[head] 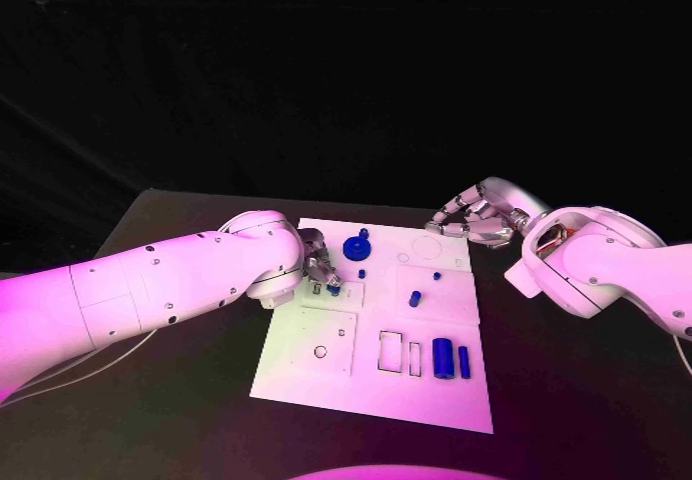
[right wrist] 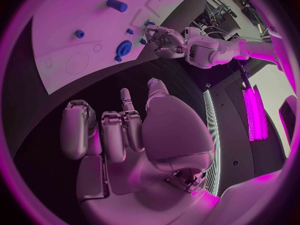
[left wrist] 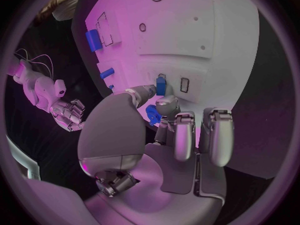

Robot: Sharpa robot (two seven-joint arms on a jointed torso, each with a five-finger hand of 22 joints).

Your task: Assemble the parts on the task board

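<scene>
The white task board (head: 368, 385) lies mid-table. My left hand (head: 315, 272) hovers over the board's left half and pinches a small blue part (left wrist: 160, 85) between thumb and a finger, right beside a small rectangular slot (left wrist: 184, 84). The same blue part (head: 335, 289) peeks out at the fingertips in the head view. My right hand (head: 476, 220) hangs over the board's far right corner, fingers loosely bent and apart, holding nothing. A round blue part (head: 358, 248) lies just beyond the left hand.
Two blue cylinders (head: 451, 359) stand side by side near the board's right front, next to narrow rectangular recesses (head: 391, 352). Small blue pieces (head: 415, 297) sit mid-board. A square recess with a small ring (head: 326, 342) lies at the left front. Black table surrounds the board.
</scene>
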